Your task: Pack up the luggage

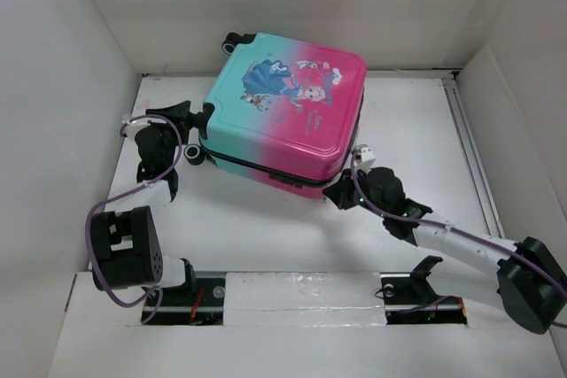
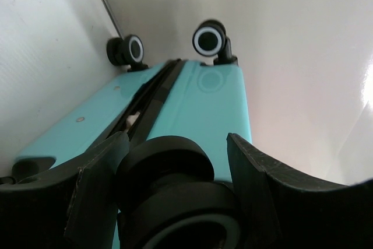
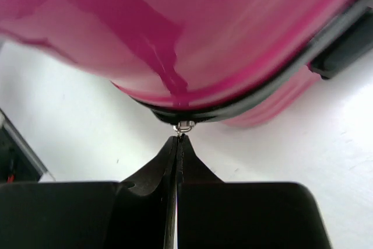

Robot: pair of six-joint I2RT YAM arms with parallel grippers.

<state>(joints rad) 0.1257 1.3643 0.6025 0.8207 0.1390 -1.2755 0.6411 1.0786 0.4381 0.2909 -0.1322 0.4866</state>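
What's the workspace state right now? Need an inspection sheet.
Surface: white table; the luggage lies flat on it.
Job's things: luggage shells together, print side up.
Clutter: nothing seen.
Grippers: left pincer straddles a wheel, contact unclear; right pincer shut on the zipper pull.
Cables: purple cables loop along both arms.
Surroundings: white walls on three sides.

place: robot lab cell | cues: white panel walls (image 1: 71, 59), white table (image 1: 266, 227), two bolted arms (image 1: 461, 241)
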